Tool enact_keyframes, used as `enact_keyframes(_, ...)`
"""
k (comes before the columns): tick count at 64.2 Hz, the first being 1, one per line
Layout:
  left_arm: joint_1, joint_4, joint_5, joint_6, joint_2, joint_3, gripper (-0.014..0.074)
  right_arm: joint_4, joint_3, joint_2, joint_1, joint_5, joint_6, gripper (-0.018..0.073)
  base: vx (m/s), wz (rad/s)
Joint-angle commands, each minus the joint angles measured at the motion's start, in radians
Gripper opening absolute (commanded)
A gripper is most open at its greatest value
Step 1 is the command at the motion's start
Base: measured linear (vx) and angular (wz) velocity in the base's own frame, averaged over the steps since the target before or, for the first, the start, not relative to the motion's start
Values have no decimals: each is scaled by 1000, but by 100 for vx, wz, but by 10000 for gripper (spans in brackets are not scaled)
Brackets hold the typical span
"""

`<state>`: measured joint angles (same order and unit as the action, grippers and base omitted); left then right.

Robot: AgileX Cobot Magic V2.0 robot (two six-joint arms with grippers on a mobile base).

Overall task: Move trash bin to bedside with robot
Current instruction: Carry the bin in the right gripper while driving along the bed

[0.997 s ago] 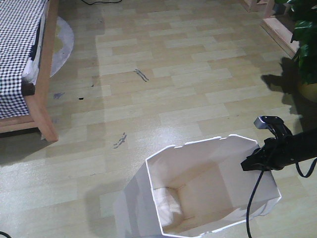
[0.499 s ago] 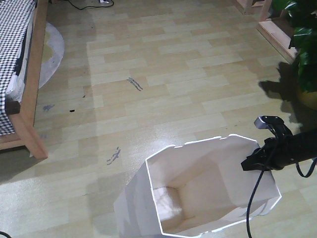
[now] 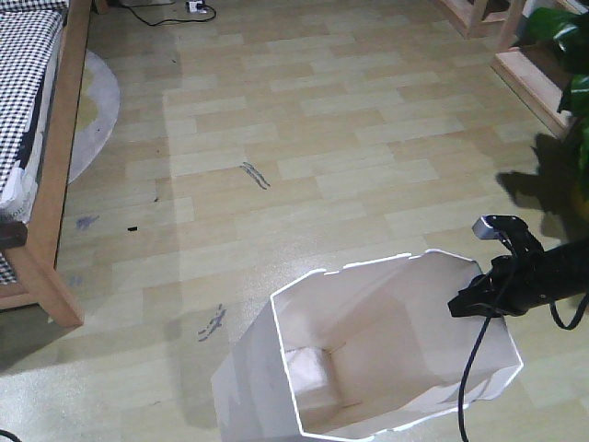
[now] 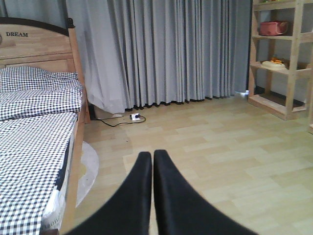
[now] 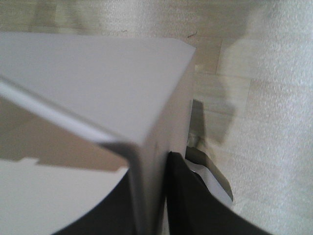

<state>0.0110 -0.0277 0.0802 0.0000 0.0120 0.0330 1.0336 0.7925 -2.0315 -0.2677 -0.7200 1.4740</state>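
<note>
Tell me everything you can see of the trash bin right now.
The trash bin is tall, white and thin-walled, plastic by its look, with a cornered, notched rim and sides narrowing toward the base. Its mouth faces up; the inside is cream-white with a pale patch at the bottom. It sits low in the front view over the plank floor, well apart from the bed. The right gripper pinches its right wall at the rim.

Home bedroom, light-brown wooden-framed bed with black-and-white checked bedding (image 4: 34, 142) at nine o'clock, floor-length grey pleated curtains (image 4: 166, 49) at twelve, open light wooden shelving unit (image 4: 283, 63) at two, pale wood-plank laminate floor (image 3: 322, 138), green leafy houseplant (image 3: 561, 28) at two in the front view
</note>
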Motion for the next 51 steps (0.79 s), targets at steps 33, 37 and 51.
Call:
enact_keyframes(33, -6, 9, -75, -14, 15, 12, -6, 101, 15, 60, -3, -216, -22, -3, 30, 12)
enact_keyframes(37, -6, 9, -75, -14, 15, 12, -6, 101, 15, 60, -3, -216, -22, -3, 30, 12)
enact_keyframes(51, -6, 9, -75, -14, 15, 12, -6, 101, 15, 60, -3, -216, -22, -3, 30, 9)
